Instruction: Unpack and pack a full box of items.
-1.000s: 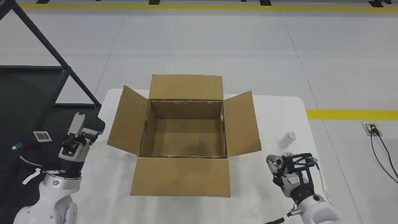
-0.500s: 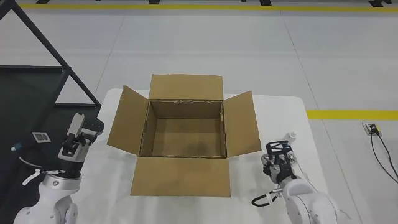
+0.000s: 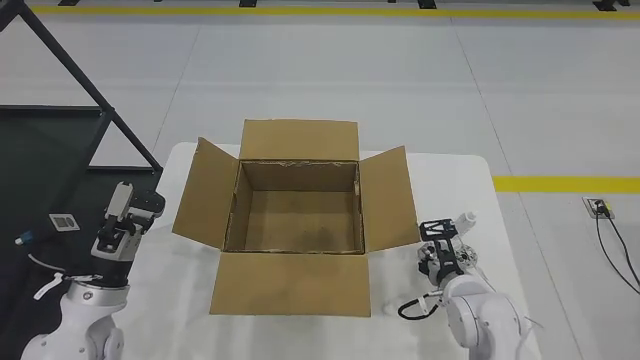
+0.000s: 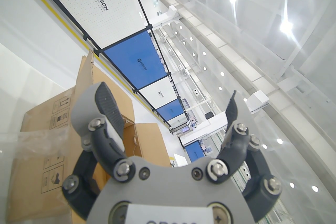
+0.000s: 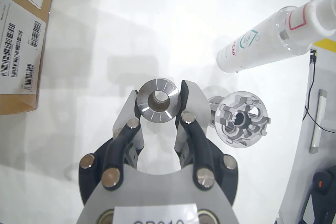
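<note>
Right tool (image 5: 159,97) is pinching a metal ring (image 5: 169,90). One finger sits on each side of the rim and the bore faces the wrist camera. Can't tell whether the ring sits on the worktop (image 5: 157,12) or is just off it.

In the top view the right tool (image 3: 440,242) is over the worktop's (image 3: 450,175) right part, near the box's right flap but apart from it.

A slotted hub (image 5: 241,122) in grey metal lies just beside the right tool's outer finger; can't tell if they touch. A white bottle (image 5: 252,51) with a white cap is near the hub, toward the worktop's right edge. From above, the bottle (image 3: 463,223) is just beyond the right tool.

The box (image 3: 300,140) is brown cardboard, at mid-worktop, open, with all four flaps folded out. Its labelled flap corner (image 5: 21,25) shows in the right wrist view, well apart from the ring.

Left tool (image 4: 168,99) has its fingers spread and nothing between them. It's angled up toward the ceiling, with the box's side (image 4: 47,143) next to it. Seen from above, the left tool (image 3: 125,215) is off the worktop's left edge, near the left flap and not touching it.
</note>
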### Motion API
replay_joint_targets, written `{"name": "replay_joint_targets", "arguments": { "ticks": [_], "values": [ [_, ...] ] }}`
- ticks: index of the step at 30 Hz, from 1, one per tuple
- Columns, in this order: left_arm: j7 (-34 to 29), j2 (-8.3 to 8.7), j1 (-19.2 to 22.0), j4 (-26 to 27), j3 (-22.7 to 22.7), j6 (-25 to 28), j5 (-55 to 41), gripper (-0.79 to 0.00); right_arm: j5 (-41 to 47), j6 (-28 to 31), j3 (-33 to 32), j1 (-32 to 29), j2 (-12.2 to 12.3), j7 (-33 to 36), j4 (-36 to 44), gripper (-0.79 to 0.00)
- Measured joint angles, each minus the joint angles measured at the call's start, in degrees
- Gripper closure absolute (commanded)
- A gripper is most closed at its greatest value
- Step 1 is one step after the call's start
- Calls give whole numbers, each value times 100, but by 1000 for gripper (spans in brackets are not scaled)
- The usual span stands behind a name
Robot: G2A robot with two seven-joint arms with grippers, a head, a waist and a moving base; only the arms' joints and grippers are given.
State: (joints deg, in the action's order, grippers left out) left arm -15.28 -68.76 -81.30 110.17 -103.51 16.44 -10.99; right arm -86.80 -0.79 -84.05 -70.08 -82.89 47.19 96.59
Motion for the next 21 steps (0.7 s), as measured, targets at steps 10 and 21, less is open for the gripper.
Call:
{"name": "replay_joint_targets", "arguments": {
  "ticks": [10, 21],
  "values": [
    [-11, 3, -51, 8, -49, 28, -36, -785, 21, -63, 27, 235, 17, -48, -349, 0],
    [1, 6, -94, 29, -89, 37, -34, -785, 179, -60, -9, 410, 43, -99, -625, -111]
  ]
}}
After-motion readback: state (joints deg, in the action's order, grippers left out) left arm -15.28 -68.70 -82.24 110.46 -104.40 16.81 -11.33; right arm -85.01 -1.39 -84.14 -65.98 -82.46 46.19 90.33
